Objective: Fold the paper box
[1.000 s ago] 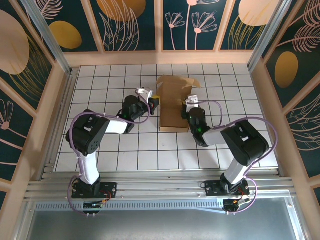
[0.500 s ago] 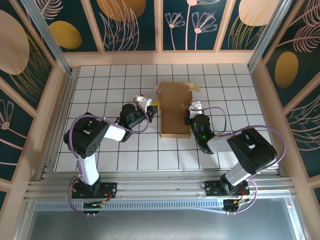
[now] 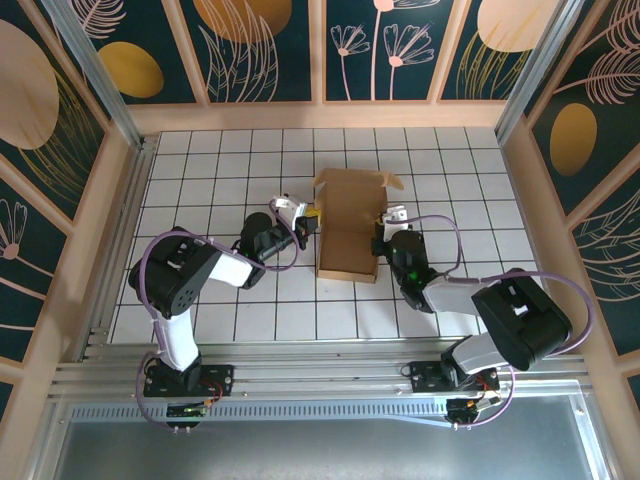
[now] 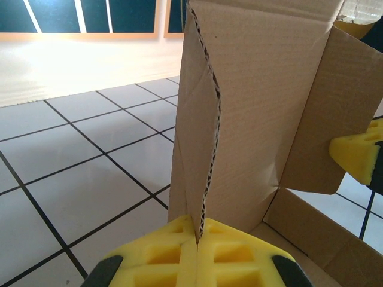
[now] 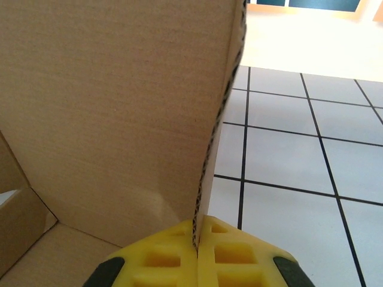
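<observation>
The paper box [image 3: 348, 222] is brown corrugated cardboard, partly folded, standing on the white tiles in the middle of the table. My left gripper [image 3: 312, 220] is shut on the box's raised left wall [image 4: 194, 137], whose cut edge runs down between the yellow pads [image 4: 173, 251]. On the other side, my right gripper [image 3: 381, 233] is shut on the right wall [image 5: 131, 113], its edge pinched between the yellow pads [image 5: 221, 257]. The box floor [image 4: 311, 239] lies low between the walls. The far flaps [image 3: 385, 180] stand open at the back.
White tiled table [image 3: 200, 170] with black grid lines all around the box. Wooden side rails [image 3: 110, 210] and patterned wall panels [image 3: 330, 50] enclose it. Metal rail [image 3: 320, 375] runs along the near edge by the arm bases.
The right gripper has closed onto the right wall of the box. The box slid slightly nearer and both walls now stand more upright; the left grip stayed shut.
</observation>
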You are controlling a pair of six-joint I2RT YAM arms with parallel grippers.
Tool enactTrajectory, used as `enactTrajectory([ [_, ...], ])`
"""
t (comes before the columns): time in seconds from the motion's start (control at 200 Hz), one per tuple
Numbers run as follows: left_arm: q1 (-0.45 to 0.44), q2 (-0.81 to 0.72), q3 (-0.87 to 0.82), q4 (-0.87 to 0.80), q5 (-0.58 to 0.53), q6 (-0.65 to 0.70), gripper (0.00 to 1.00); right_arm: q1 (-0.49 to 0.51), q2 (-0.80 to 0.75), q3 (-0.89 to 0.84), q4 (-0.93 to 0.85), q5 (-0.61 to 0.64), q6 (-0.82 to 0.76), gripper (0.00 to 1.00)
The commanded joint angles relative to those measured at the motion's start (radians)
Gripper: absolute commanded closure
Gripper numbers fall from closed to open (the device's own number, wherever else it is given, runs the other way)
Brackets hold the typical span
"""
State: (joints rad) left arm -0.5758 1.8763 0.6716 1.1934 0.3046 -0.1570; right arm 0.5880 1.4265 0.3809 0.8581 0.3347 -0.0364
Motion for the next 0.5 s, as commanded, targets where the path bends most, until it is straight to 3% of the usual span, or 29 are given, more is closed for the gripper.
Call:
enactTrajectory([
  [0.0,-0.053,-0.011,-0.028,-0.029,0.077,0.014,1.00,0.013,-0.010,-0.044,-0.028,-0.100,0.045,0.94],
  [0.491,-0.095,0.017,-0.088,-0.019,0.039,-0.076,1.00,0.035,-0.031,-0.122,-0.007,-0.122,0.161,0.90],
])
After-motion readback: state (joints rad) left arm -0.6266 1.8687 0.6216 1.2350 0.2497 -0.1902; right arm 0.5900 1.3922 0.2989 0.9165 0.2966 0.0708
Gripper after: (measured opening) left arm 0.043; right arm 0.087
